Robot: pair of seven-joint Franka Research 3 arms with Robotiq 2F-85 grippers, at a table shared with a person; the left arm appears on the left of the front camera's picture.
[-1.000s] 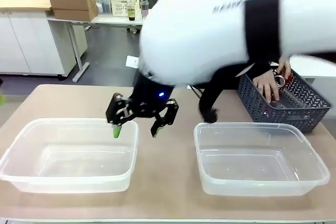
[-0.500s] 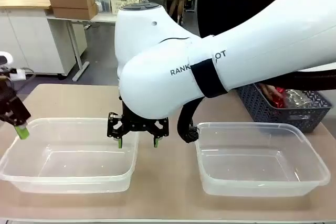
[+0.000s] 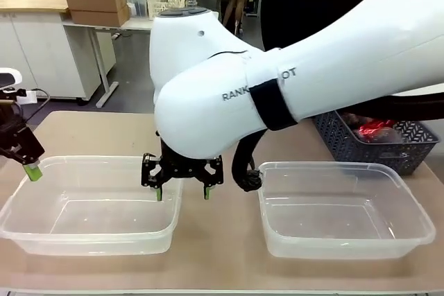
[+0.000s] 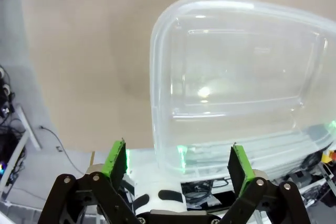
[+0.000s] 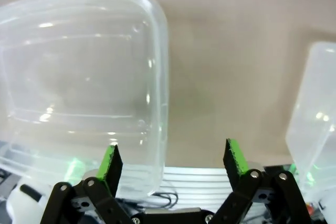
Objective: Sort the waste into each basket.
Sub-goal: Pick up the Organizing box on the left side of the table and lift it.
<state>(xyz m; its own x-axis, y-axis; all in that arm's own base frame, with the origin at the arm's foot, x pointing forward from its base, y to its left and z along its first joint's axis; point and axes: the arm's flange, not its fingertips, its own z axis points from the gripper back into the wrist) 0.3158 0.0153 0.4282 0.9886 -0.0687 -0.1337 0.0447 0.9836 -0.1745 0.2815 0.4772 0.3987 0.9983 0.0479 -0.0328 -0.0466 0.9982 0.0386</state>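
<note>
Left to right across the tabletop (image 3: 215, 258): the left hand (image 4: 178, 162), fingers spread wide and holding nothing, hovers at the outer end of the left tub (image 3: 83, 243). The right hand (image 3: 182, 188), likewise spread and empty, hangs at that tub's inner rim, one finger above the tub and one above the strip between the tubs. Next comes the right tub (image 3: 347, 249). Behind it, far right, the dark lattice basket (image 3: 409, 150) holds the waste, where a red can (image 3: 373, 129) shows with what may be a clear bottle beside it, the right arm masking the rest. Cans should prove light, stiff and smooth, though dentable, and are best pinched across the mid-body. Bottles should be lighter, thin-walled and slippery, yielding under pressure, so a gentle hold low on the body or at the firmer shoulder seems safest. The front view gives the basket, the waste and the spacing of both hands. The wrist views give instead the full gape of each pair of green pads and a downward look into the tubs, with nothing sorted into them. The right wrist view also frames the gap between the two tubs.
</note>
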